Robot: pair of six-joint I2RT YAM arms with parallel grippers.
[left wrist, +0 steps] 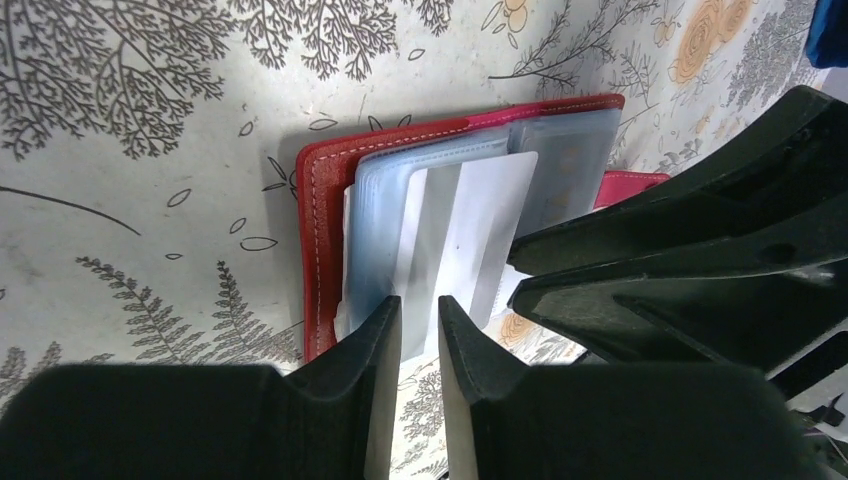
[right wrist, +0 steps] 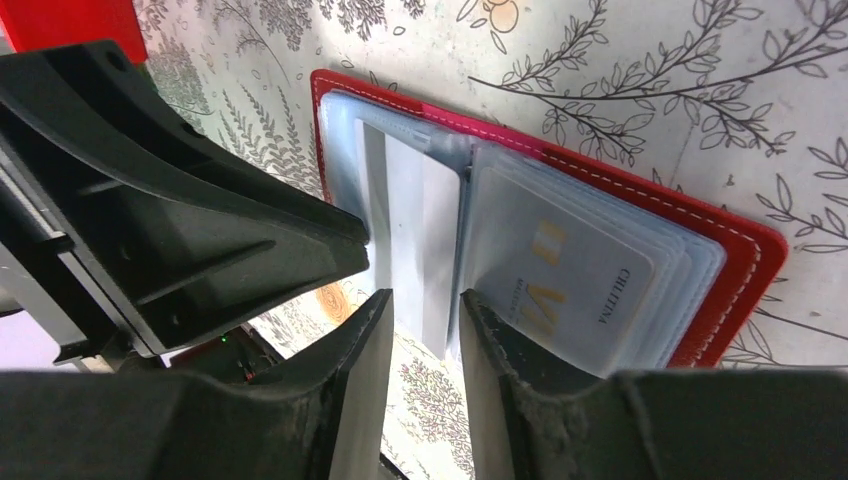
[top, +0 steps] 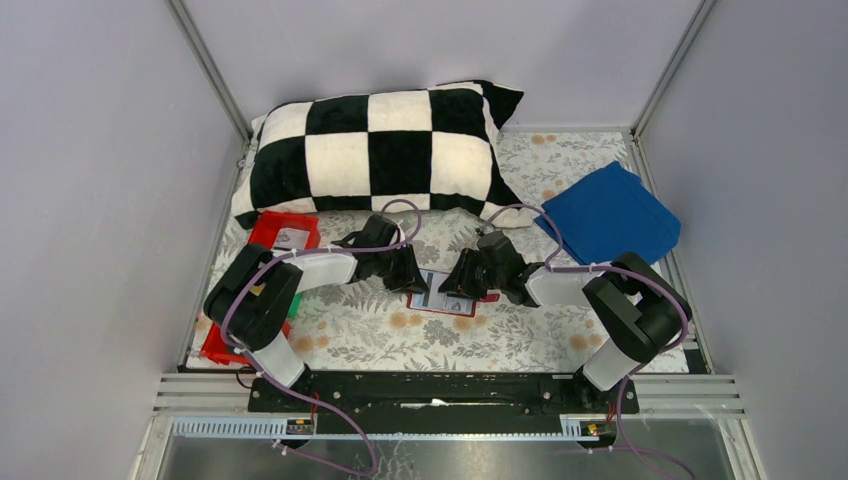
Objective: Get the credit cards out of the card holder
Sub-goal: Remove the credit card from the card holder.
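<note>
Red card holder (left wrist: 320,250) open, pale credit card (left wrist: 480,220) overhanging its edge; left gripper (left wrist: 420,330) and right gripper (right wrist: 427,320) both narrowly parted.

The card holder (top: 447,297) lies open and flat, cover down, a little toward 6 o'clock from the middle of the top view. It is red with white stitching, and its clear blue-grey sleeves (right wrist: 685,265) are fanned. In the right wrist view, a pale grey card (right wrist: 410,230) sticks partly out toward 6 o'clock. At its 3 o'clock, a card with yellow lettering (right wrist: 570,270) sits fully inside the top sleeve.
</note>
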